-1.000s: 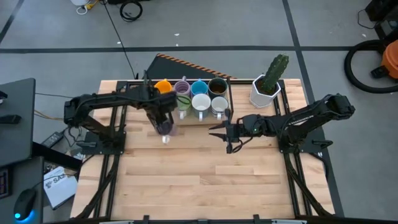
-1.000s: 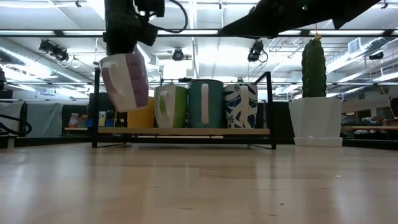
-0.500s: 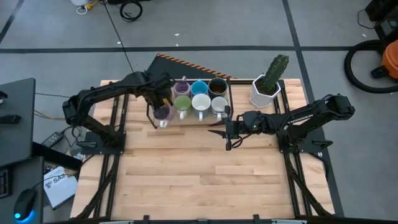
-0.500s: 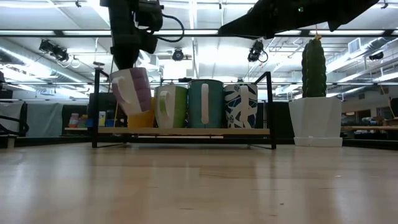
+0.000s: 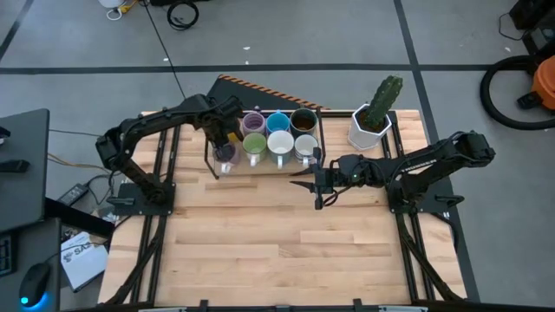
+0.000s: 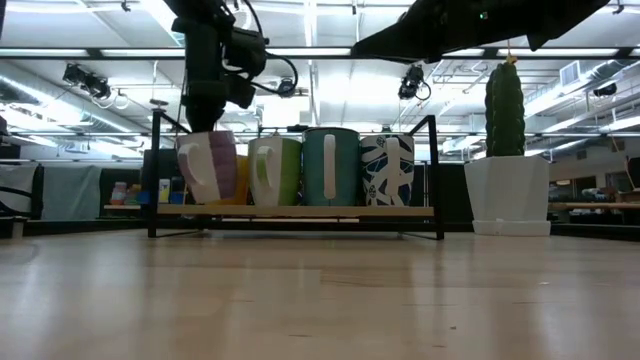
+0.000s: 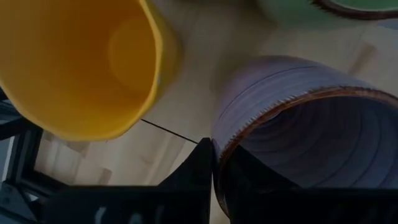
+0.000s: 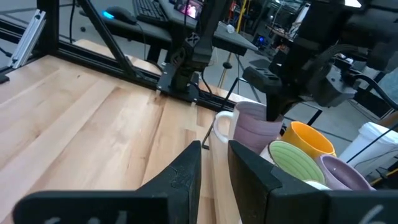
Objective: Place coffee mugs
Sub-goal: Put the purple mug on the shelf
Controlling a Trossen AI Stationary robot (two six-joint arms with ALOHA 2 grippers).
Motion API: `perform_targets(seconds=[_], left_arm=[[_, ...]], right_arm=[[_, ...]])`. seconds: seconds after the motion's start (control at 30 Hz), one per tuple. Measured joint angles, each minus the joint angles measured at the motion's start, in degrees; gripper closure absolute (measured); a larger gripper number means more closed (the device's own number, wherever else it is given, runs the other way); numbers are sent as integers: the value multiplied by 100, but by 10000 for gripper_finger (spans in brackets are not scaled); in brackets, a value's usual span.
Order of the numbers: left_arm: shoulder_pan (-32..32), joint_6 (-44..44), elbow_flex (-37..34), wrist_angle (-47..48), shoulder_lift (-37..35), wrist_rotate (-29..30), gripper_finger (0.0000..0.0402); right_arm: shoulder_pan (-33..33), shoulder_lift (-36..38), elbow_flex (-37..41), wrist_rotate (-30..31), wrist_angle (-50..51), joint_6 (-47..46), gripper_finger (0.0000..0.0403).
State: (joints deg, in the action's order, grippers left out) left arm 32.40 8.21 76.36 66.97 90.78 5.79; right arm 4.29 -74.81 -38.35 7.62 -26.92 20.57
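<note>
The left gripper (image 5: 224, 146) has lowered the purple mug (image 6: 208, 165) into the rack (image 6: 295, 210).

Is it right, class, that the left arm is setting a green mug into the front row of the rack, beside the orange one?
Not quite: the mug in the left gripper is purple, as the left wrist view shows. It does sit in the rack front row, beside the orange mug.

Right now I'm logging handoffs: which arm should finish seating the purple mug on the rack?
Left. Its gripper already grips the purple mug at the rack. The right gripper hangs apart, holding nothing.
</note>
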Motion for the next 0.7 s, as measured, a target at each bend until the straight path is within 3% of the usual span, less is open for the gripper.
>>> perform_targets(seconds=[0.7], left_arm=[[7,-35,0,-278,0,78,348]], right_arm=[[0,0,0,1,0,-4,317]])
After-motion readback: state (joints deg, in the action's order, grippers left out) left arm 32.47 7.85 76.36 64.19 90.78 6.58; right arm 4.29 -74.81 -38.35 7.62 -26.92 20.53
